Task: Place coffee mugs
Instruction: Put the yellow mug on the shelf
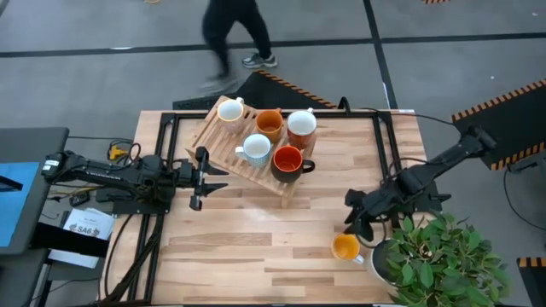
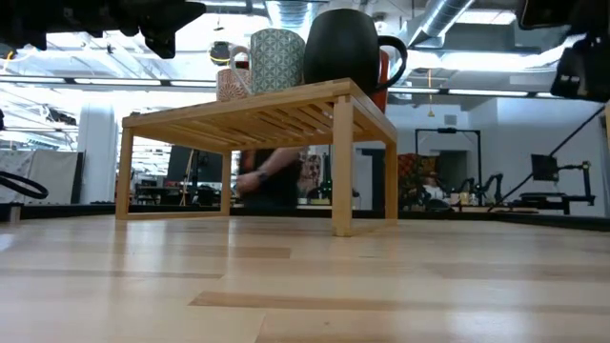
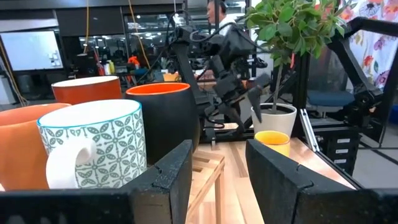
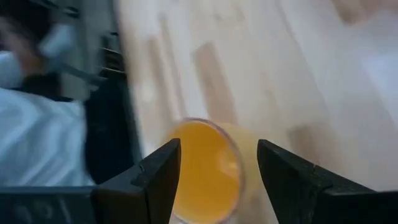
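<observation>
Yellow mug: the orange-yellow mug (image 1: 345, 247) stands upright on the table near the right front, just beside the white pot of the green plant (image 1: 435, 251); it is the only mug not on the rack.
Handling: judged a stiff glazed ceramic, light but breakable and slippery under hard fingers; the rim wall offers the surest hold, one finger inside and one outside, or across the body away from the handle.
Right gripper: the right gripper (image 4: 214, 168) hangs directly over the yellow mug with its fingers about half open and nothing between them; the mug mouth shows between the two fingers in the right wrist view.
Left gripper: the left gripper (image 1: 199, 179) waits at the left of the rack, fingers parted and empty.
Rack: a slatted wooden rack (image 1: 223, 145) sits at the far centre of the table and carries five mugs: cream-white (image 1: 230, 109), brownish-orange (image 1: 269, 124), terracotta (image 1: 301, 128), patterned blue-grey (image 1: 255, 149), and dark with red inside (image 1: 288, 162).
Free space: the rack's left part shows bare slats.
Surface: a pale wood table (image 1: 256, 256), flat, smooth, likely to let a mug slide.
Room: grey floor with striped hazard tape; a person (image 1: 235, 34) walks beyond the far edge.
</observation>
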`<state>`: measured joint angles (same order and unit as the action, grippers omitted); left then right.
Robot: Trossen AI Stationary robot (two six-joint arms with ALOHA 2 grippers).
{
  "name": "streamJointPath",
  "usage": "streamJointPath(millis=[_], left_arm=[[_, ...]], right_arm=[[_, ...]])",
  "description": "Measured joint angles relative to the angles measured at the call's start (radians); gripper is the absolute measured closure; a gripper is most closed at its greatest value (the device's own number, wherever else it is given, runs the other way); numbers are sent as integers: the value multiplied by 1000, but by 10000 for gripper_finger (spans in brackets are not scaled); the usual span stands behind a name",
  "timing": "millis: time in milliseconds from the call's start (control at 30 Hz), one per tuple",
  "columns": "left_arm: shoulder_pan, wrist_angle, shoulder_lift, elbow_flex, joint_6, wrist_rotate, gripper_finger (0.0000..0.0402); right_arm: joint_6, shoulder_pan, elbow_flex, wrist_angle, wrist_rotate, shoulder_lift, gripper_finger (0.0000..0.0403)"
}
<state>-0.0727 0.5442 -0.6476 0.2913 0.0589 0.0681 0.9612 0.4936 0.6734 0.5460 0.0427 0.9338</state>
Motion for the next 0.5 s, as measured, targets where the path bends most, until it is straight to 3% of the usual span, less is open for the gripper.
streamJointPath(millis=[100,500], left_arm=[[0,0,0,0,12,7,264],[0,-5,0,0,35,26,264]], right_arm=[[19,12,27,94,-21,55,163],[37,50,62,109,34,193,163]])
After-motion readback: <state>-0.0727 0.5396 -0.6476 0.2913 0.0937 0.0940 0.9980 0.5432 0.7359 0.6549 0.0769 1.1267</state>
